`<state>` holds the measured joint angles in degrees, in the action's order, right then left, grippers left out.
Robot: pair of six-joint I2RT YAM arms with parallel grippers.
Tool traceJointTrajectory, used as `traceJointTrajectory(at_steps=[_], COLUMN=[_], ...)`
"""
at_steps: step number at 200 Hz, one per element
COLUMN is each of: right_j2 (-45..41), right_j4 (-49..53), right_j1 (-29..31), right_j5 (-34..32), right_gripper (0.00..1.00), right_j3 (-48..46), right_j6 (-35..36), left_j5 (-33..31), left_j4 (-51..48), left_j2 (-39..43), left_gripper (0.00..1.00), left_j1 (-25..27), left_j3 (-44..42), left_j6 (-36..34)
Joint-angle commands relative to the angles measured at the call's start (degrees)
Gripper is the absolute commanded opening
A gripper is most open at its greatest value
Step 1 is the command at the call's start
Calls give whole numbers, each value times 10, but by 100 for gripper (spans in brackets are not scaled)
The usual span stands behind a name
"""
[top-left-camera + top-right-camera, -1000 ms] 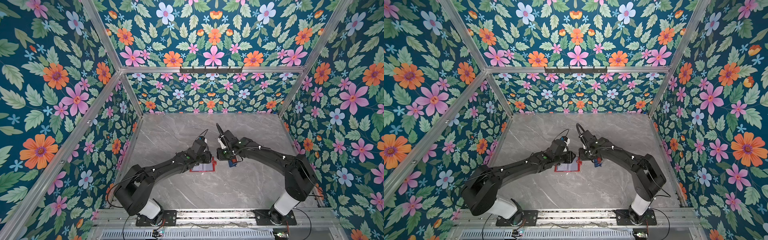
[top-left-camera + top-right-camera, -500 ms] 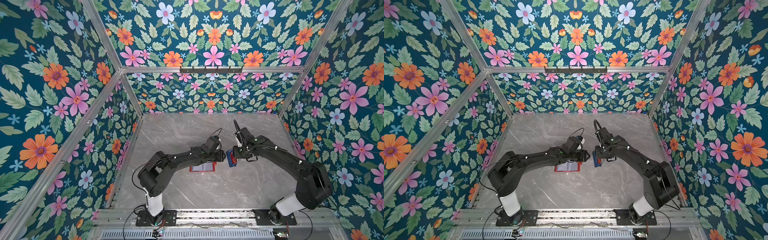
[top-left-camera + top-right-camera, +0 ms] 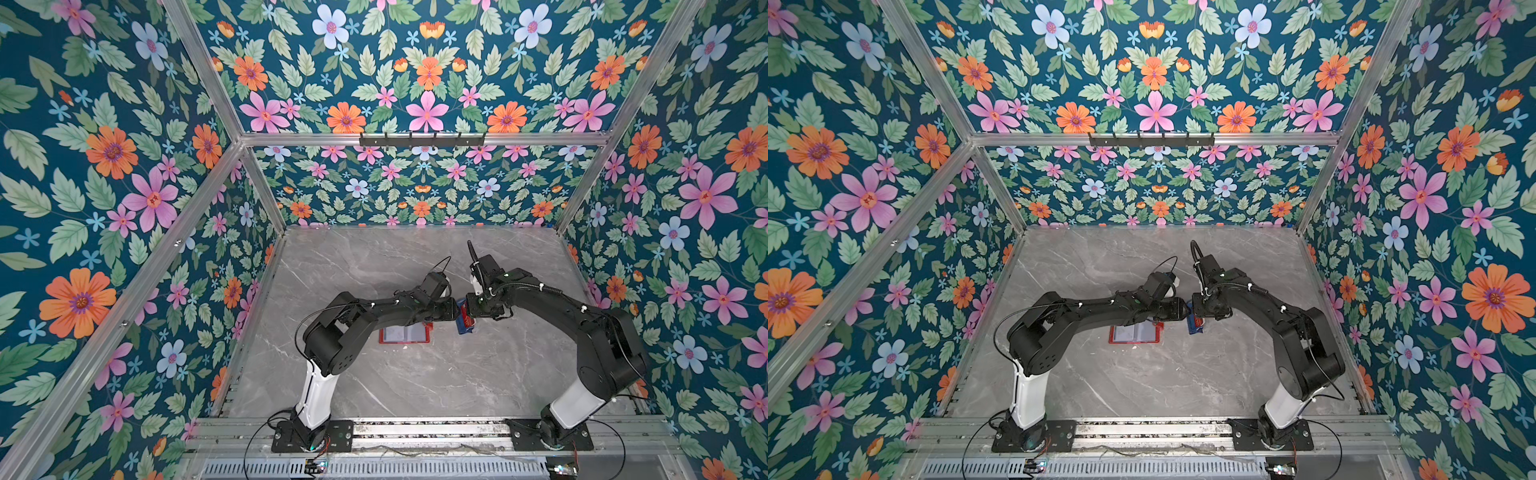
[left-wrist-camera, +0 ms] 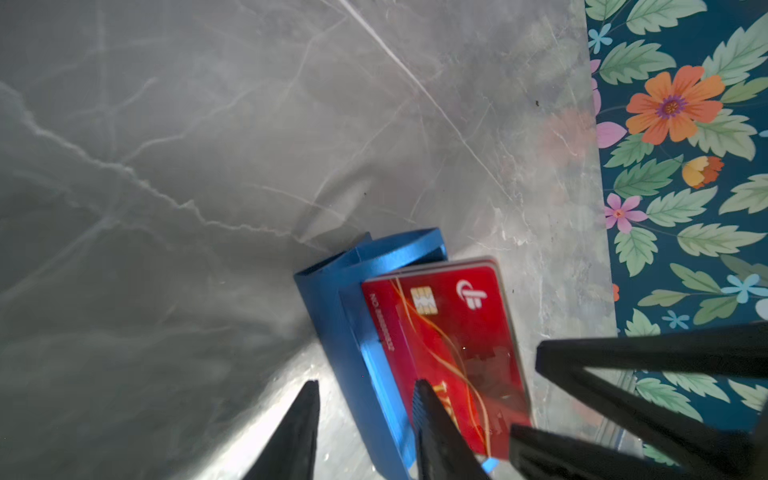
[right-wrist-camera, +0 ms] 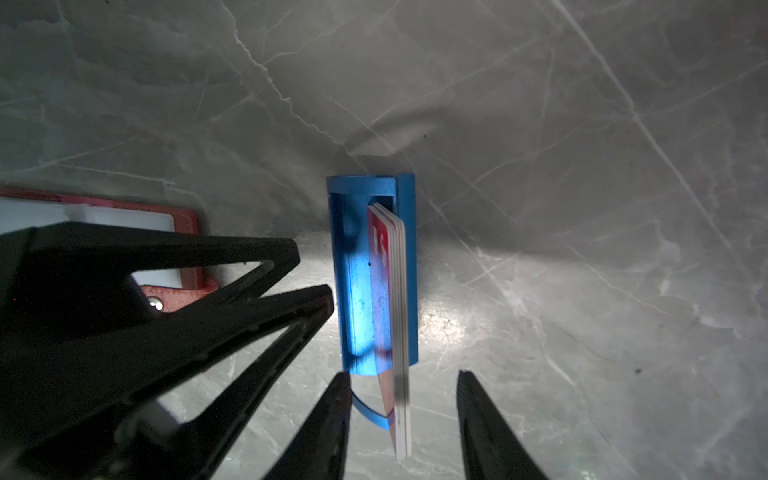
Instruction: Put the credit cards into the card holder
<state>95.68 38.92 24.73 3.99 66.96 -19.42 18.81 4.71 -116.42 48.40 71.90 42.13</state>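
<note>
Jaws of the left gripper (image 4: 366,384) stand parted astride the boxy blue tray's (image 4: 328,307) wall, near the open red leather-look wallet (image 3: 405,333). Glossy thin cards (image 5: 397,291) stand edgewise in that tray, between the right gripper's (image 5: 404,374) parted jaws.

Glossy plastic card (image 4: 449,345), satiny blue tray (image 4: 336,332), polished marble-look tabletop (image 4: 208,166)

Black jointed left arm (image 3: 374,311) and right arm (image 3: 557,301) on white lower links (image 3: 316,395) and bolted black base plates (image 3: 340,434), thin black cables (image 3: 472,252) looping, left gripper (image 4: 366,382) and right gripper (image 5: 404,373) tapered, matte black.
</note>
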Motion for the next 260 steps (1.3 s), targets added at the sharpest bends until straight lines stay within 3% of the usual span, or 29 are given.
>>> traceJointTrajectory(at_steps=[1, 65, 260], right_j2=[17, 46, 51], right_j4=[-3, -5, 34], right_j1=[-1, -3, -3], right_j5=[3, 4, -37], right_gripper=[43, 41, 32], right_j3=[5, 20, 39], right_j6=[8, 12, 8], left_j5=[10, 8, -9], left_j4=[13, 20, 9], left_j2=[-11, -29, -34], left_gripper=[37, 29, 24], left_j1=[0, 0, 1], left_j3=[8, 8, -10], left_j6=[10, 22, 34])
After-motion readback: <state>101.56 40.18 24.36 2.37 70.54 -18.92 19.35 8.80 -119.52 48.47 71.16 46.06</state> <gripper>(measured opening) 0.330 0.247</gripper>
